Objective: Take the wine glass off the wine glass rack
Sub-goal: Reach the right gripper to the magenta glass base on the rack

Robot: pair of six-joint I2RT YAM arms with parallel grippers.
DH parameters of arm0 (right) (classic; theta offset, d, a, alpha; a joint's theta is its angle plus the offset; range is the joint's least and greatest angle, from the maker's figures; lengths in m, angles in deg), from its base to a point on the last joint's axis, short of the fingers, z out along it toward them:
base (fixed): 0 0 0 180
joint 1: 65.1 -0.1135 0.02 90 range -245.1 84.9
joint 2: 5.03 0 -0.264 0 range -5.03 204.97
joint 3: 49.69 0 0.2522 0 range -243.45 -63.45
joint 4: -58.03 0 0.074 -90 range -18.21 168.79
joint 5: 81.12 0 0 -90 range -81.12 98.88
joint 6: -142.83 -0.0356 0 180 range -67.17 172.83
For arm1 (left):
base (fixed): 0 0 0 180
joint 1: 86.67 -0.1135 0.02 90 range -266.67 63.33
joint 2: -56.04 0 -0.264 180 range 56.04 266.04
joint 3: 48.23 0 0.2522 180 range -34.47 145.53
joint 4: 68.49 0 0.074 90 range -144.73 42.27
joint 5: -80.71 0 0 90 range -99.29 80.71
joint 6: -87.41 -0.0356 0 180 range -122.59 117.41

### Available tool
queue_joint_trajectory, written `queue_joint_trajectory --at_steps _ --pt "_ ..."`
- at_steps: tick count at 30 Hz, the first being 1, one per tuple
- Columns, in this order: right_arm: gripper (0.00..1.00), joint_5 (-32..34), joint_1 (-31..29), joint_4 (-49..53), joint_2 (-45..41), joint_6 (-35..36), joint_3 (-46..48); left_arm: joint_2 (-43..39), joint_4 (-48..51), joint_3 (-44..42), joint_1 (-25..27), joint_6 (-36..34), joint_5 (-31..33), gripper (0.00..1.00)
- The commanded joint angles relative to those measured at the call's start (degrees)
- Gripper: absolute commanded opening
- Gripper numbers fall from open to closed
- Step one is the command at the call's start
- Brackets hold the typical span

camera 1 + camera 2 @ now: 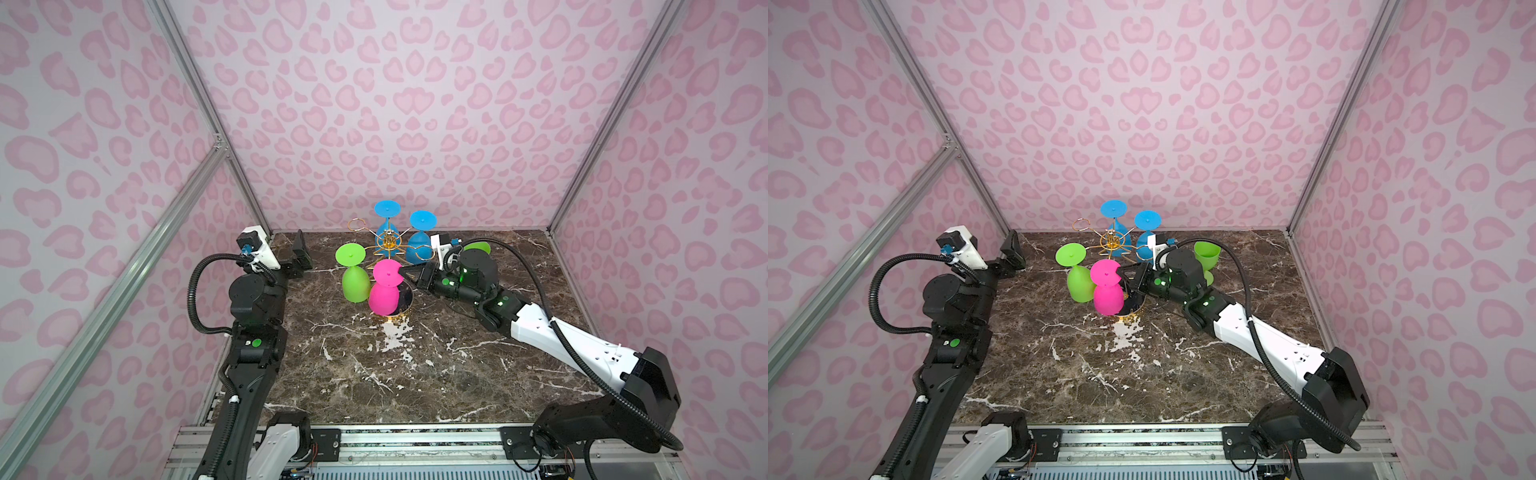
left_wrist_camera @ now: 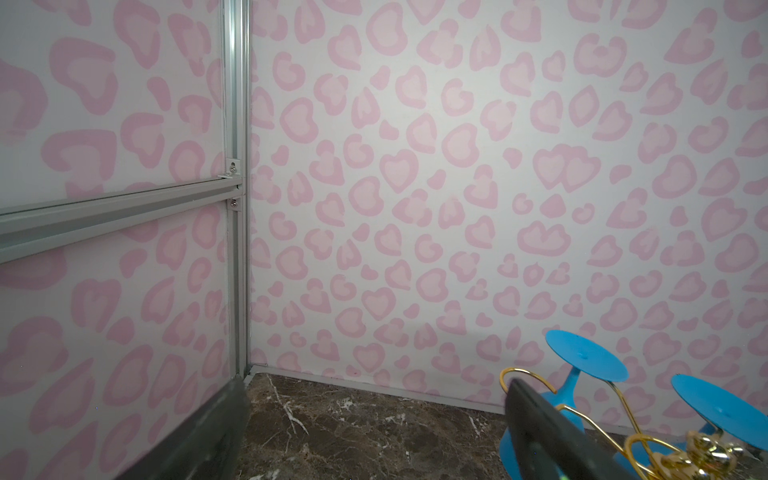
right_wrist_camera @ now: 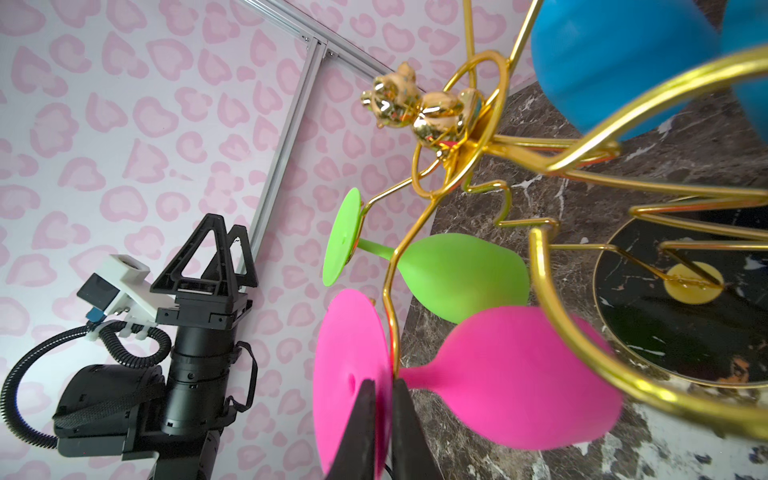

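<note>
Right claw pinching pink wine glass foot, arm stretched low | left claw spread, arm bent

The right arm reaches low toward the middle, wrist rolled sideways, the right gripper pinched thin on the foot of the pink wine glass. The left arm stands folded at its own side, the left gripper spread wide in free air.

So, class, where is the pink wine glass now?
In both top views the pink wine glass hangs upside down at the front of the wine glass rack, right of the hanging green glass, its foot pinched by the right gripper.
</note>
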Motion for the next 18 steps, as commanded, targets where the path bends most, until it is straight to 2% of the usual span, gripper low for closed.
queue_joint_trajectory --at_steps 1,10,18 --pt "0.07 -0.24 -0.08 -3.30 0.23 -1.18 0.70 -0.36 -0.51 -0.14 -0.06 -0.61 0.24 0.97" --pt "0.00 0.22 0.04 -3.54 -0.54 -2.01 0.21 -0.39 -0.56 -0.22 0.52 -0.37 0.21 0.97" --pt "0.00 -1.43 0.62 -8.84 0.01 -6.53 1.24 -0.44 -0.56 -0.31 0.73 -0.70 0.35 0.97"
